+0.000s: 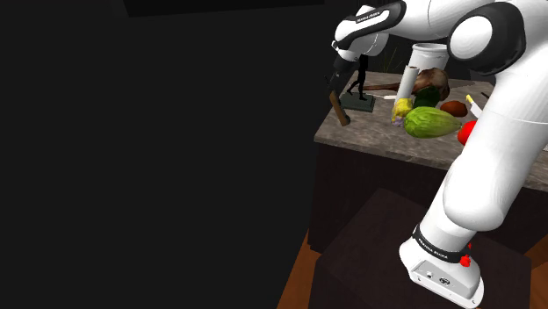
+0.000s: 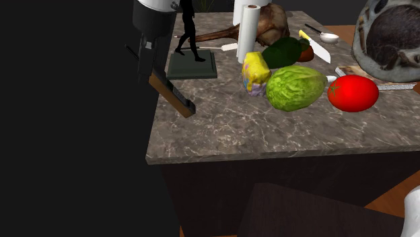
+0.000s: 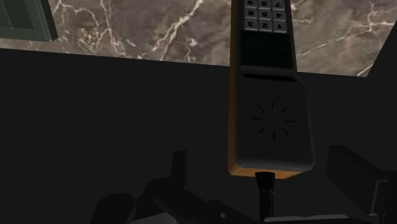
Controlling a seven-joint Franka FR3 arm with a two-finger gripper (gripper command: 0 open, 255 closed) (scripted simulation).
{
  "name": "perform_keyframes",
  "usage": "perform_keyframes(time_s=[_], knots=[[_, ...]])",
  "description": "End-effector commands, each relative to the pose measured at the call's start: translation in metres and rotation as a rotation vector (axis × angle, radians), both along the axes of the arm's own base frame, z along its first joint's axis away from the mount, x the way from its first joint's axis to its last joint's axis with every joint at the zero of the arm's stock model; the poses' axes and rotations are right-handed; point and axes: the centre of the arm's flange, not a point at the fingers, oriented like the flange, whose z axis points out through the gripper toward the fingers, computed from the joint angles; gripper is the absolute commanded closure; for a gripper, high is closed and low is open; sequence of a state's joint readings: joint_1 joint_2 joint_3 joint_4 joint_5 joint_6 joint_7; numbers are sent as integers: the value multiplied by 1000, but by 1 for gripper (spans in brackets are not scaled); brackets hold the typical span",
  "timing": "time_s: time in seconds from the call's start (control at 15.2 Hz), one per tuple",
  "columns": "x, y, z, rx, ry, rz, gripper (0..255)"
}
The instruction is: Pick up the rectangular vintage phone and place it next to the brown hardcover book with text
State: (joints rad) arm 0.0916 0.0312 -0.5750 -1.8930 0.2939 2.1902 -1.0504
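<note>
— Where is the phone, and do you have it?

— The phone [image 2: 172,94] is at the edge of the marble surface [image 2: 269,138], near the dark-green base [image 2: 194,66] of a black figurine [image 2: 188,30]. In the wrist view its keypad end lies over the marble, and its other end, with the stubby aerial [image 3: 264,184], hangs out past the edge. My pincer [image 3: 261,156] stands open around it, one finger [image 3: 180,164] on each side, neither touching as far as I can make out.

— What worries you?

— That overhang. If one finger meets the phone before the other, I judge it could pivot and slide off the surface. It also looks tilted in the second exterior view (resting or propped, I cannot tell), so a grip might catch it askew.

— Anything you can't see?

— The keypad end is cut off in the wrist view, my fingers are dim against the dark beyond the edge, and I cannot pick out the brown book among the things further along the surface.
</note>
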Motion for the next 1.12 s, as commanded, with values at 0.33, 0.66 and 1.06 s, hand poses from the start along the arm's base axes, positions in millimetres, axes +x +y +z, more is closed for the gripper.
perform_keyframes(time_s=[0.33,0.66,1.06], knots=[[0,0,0,0,0,0,255],[0,0,0,0,0,0,255],[0,0,16,0,0,0,255]])
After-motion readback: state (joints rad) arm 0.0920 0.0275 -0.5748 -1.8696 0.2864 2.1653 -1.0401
